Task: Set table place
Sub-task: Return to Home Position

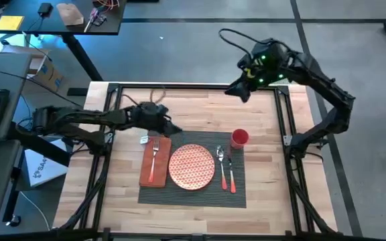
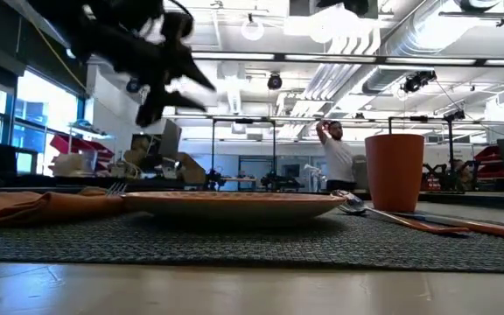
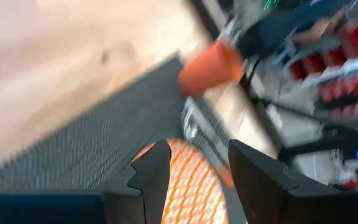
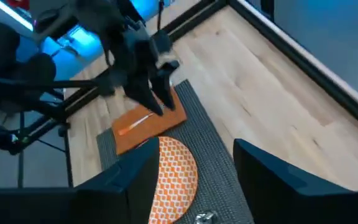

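From above, the left claw (image 1: 170, 127) is hovering at the far left corner of the placemat (image 1: 179, 194), which is lying on the table (image 1: 200, 107). The napkin (image 1: 149, 171) and fork (image 1: 155, 150) are sitting just on its near side, with the plate (image 1: 191, 167) and cup (image 1: 239, 138) off to its right. The right claw (image 1: 237, 90) is hanging over the table's far edge, well apart from the placemat. Lettering on a white box (image 1: 42, 171) is proving too small to read. At table height, the left claw is hanging above the left part of the plate. Its wrist camera is showing its fingers (image 3: 151, 180) spread and gripping nothing, the plate lying ahead between them. The right wrist camera is showing that claw likewise wide apart and empty.
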`<move>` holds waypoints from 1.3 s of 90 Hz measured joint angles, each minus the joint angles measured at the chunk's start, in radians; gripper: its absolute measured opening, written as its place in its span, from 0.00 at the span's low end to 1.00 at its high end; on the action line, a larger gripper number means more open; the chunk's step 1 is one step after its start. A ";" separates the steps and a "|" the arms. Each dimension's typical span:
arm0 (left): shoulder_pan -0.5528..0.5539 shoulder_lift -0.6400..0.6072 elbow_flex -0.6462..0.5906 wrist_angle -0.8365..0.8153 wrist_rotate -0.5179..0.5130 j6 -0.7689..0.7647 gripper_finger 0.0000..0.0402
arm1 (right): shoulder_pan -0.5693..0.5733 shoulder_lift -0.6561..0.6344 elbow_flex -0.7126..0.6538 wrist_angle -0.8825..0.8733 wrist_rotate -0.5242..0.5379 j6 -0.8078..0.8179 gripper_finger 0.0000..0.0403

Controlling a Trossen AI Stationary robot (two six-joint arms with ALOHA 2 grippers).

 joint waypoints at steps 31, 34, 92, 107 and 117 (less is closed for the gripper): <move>0.075 -0.206 0.000 -0.139 -0.097 0.000 0.36 | 0.068 -0.411 -0.512 0.393 -0.023 0.168 0.34; 0.080 -0.212 0.000 -0.149 -0.097 0.000 0.36 | 0.082 -0.461 -0.584 0.468 -0.026 0.194 0.34; 0.152 -0.233 0.000 -0.159 -0.075 -0.043 0.36 | 0.227 -1.167 -1.380 0.962 0.360 0.398 0.34; 0.177 -0.233 0.000 -0.159 -0.033 -0.072 0.36 | 0.227 -1.301 -1.492 0.990 0.393 0.402 0.34; 0.189 -0.235 0.000 -0.158 -0.033 -0.087 0.36 | 0.227 -1.394 -1.549 0.993 0.430 0.408 0.34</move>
